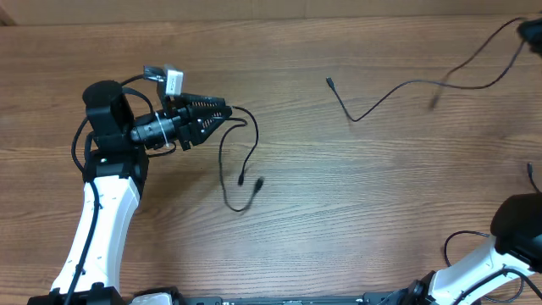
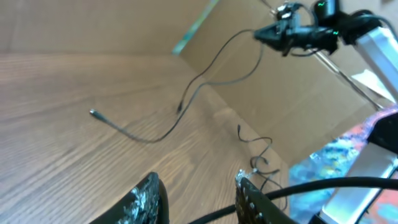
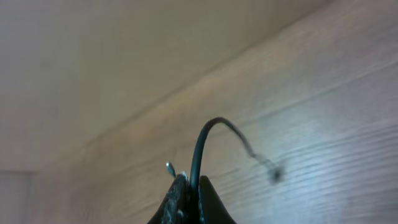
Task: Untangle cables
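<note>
A long thin black cable (image 1: 398,89) runs from its plug end (image 1: 329,82) on the wood up to my right gripper (image 1: 529,32) at the far right corner. That gripper (image 3: 188,179) is shut on this cable (image 3: 205,134), which arches out from between the fingers. In the left wrist view the same cable (image 2: 205,78) hangs down from the raised right gripper (image 2: 292,34). A shorter looped cable (image 1: 224,161) hangs from my left gripper (image 1: 229,110). The left gripper (image 2: 196,180) stands open with that cable between the fingers; a black cord (image 2: 298,186) crosses behind its right finger.
Another small cable (image 2: 258,155) lies curled near the right arm's base (image 1: 517,229), its tip showing at the table's right edge (image 1: 529,174). A cardboard wall (image 2: 267,106) borders the far side of the table.
</note>
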Robot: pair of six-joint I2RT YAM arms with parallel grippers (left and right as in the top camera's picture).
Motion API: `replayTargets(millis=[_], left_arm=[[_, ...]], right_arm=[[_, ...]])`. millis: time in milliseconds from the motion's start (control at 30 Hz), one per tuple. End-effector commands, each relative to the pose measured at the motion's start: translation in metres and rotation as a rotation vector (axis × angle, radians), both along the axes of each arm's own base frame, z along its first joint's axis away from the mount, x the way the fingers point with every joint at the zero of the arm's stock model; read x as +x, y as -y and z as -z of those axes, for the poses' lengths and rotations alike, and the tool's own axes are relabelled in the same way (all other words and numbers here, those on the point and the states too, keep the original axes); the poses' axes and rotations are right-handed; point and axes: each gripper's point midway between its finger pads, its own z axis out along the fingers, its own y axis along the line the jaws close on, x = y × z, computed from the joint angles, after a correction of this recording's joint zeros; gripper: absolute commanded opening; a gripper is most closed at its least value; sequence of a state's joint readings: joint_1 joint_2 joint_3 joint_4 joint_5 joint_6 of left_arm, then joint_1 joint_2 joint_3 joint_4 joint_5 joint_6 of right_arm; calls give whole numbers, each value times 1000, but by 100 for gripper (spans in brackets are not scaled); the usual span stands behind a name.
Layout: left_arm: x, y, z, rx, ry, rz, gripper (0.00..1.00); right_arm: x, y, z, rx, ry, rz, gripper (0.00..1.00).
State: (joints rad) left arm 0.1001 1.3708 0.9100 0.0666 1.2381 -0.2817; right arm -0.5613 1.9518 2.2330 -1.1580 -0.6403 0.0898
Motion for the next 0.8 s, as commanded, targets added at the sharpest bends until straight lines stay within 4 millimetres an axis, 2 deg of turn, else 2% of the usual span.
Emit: replayTargets(millis=[0, 33, 100, 233, 400, 533, 667, 733, 767], left_arm=[[4, -5, 4, 56, 35, -41, 12], [4, -5, 7, 63, 25, -47, 11], [5, -7, 15, 81, 0, -66, 11], [6, -10, 24, 101, -39, -94, 11], [4, -8, 26, 101, -57, -88, 11], [4, -10, 32, 113, -89, -105, 12], [5, -12, 38, 133, -105, -122, 12], [5, -12, 38, 135, -102, -123, 12], [5, -12, 38, 136, -103, -125, 12]], right_arm=[[1, 20, -37, -9, 116, 54, 4], [1, 26, -44, -27, 138, 68, 4], [-2, 52, -61, -125, 181, 158, 4], [-13, 100, -75, -281, 186, 355, 4], [-21, 133, -83, -384, 178, 502, 4], [-37, 165, -90, -476, 154, 673, 4], [-81, 212, -98, -504, 118, 992, 4], [-106, 231, -100, -504, 102, 1122, 4], [-112, 235, -100, -499, 101, 1148, 4]])
